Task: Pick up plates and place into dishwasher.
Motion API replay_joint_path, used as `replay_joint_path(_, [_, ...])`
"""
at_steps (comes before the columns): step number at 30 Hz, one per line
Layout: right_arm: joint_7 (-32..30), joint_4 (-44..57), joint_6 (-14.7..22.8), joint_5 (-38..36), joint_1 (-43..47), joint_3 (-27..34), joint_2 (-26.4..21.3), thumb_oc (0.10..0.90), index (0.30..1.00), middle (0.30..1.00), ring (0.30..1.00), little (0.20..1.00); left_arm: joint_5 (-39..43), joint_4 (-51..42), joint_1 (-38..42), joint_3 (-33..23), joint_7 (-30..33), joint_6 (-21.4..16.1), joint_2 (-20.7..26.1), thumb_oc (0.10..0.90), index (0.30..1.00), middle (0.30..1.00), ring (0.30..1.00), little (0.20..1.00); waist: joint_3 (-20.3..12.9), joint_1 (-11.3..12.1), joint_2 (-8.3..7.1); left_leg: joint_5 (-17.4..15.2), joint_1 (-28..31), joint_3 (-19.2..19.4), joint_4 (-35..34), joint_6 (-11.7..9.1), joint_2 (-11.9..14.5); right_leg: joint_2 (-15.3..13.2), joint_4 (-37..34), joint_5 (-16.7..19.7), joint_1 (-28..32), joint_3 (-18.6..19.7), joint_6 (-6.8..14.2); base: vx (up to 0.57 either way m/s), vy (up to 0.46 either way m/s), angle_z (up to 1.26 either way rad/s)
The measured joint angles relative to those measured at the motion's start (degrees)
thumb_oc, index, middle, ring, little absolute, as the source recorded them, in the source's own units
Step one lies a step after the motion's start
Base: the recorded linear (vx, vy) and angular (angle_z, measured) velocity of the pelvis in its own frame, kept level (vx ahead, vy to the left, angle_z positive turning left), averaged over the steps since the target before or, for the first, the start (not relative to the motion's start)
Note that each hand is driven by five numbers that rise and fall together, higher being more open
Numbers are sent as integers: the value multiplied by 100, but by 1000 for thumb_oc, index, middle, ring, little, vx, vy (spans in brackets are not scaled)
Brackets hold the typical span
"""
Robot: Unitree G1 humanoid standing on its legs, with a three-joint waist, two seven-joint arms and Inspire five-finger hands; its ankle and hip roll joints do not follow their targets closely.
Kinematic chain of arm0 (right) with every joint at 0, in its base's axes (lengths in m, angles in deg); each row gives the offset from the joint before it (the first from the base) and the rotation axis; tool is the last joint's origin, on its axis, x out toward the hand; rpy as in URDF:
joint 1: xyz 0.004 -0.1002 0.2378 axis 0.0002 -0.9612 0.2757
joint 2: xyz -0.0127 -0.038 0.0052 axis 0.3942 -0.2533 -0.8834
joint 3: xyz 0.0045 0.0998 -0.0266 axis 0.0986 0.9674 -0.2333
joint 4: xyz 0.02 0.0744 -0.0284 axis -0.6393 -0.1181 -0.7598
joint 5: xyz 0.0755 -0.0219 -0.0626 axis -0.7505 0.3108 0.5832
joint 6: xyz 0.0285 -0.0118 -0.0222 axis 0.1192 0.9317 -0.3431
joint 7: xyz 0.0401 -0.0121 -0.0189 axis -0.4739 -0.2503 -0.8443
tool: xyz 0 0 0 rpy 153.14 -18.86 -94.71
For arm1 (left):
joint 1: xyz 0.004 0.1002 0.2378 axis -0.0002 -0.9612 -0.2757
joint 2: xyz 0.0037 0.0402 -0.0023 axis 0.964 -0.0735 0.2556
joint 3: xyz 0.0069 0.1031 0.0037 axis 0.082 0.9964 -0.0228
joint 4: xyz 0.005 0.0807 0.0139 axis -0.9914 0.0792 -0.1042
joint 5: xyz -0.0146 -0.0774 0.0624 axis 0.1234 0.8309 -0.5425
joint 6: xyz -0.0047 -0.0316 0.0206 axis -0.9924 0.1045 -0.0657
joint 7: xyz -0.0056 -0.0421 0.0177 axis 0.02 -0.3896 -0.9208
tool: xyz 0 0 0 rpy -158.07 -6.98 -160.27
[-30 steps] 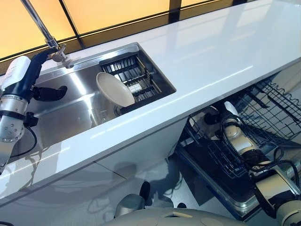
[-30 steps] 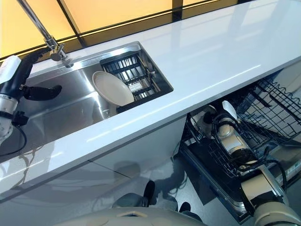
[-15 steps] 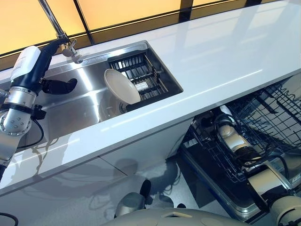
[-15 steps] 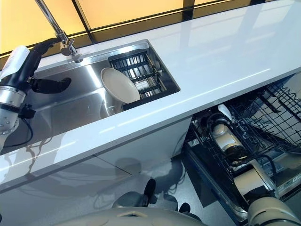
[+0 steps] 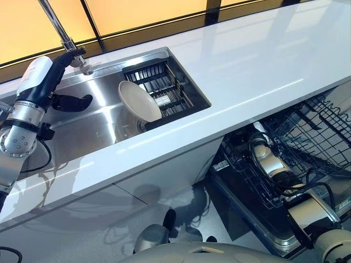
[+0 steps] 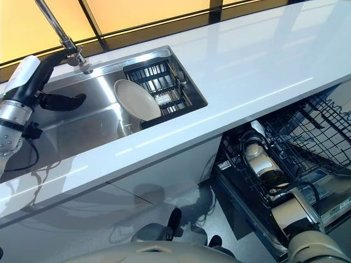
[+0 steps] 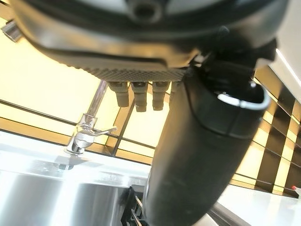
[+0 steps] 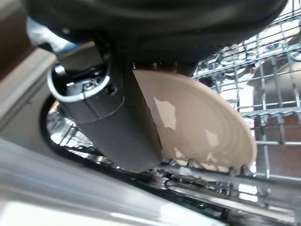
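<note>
Two plates are seen: one plate (image 8: pixel 202 127) has just been released by the right hand (image 8: pixel 113 113) inside the dishwasher rack (image 5: pixel 307 126) at four o'clock, standing upright, while another plate (image 5: pixel 139 101) is leaned in the sink (image 5: pixel 93 123) beside the relaxed, empty left hand (image 5: pixel 68 102).

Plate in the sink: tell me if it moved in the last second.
No. The plate leans on the sink's black rack as before; only the camera shifted.
</note>
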Motion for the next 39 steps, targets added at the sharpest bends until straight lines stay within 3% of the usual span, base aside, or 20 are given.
replay_joint_path(15, [-94,1522,650,25,-1230,880,-95,800,900,900,900,900,-4,-10,-101,-46,-51,13,0,800,900,900,900,900,22,-315,9,-60,13,220,-1,36,1,-1,0,1,-69,187,2,-6,9,-6])
replay_joint_path(27, [-388,2100,928,278,-2003,1724,-356,800,900,900,900,900,-185,-89,-680,-582,-76,0,-1,800,900,900,900,900,64,-568,37,-118,68,424,-2,43,16,-5,0,-1,-74,324,5,-2,5,-5])
replay_joint_path(32, [-396,2478,1118,272,-2421,2026,-484,800,900,900,900,900,-682,-173,-1102,-951,-77,-23,5,800,900,900,900,900,103,-598,81,-136,104,478,-2,64,16,-10,0,-2,-65,378,8,-1,4,-4])
replay_joint_path(39, [-391,2817,1366,221,-2663,2385,-664,800,900,900,900,900,-1201,-67,-1697,-1325,-75,-443,395,800,900,900,900,900,109,-661,93,-169,137,548,-6,59,18,-22,1,-4,-62,445,11,0,11,-5])
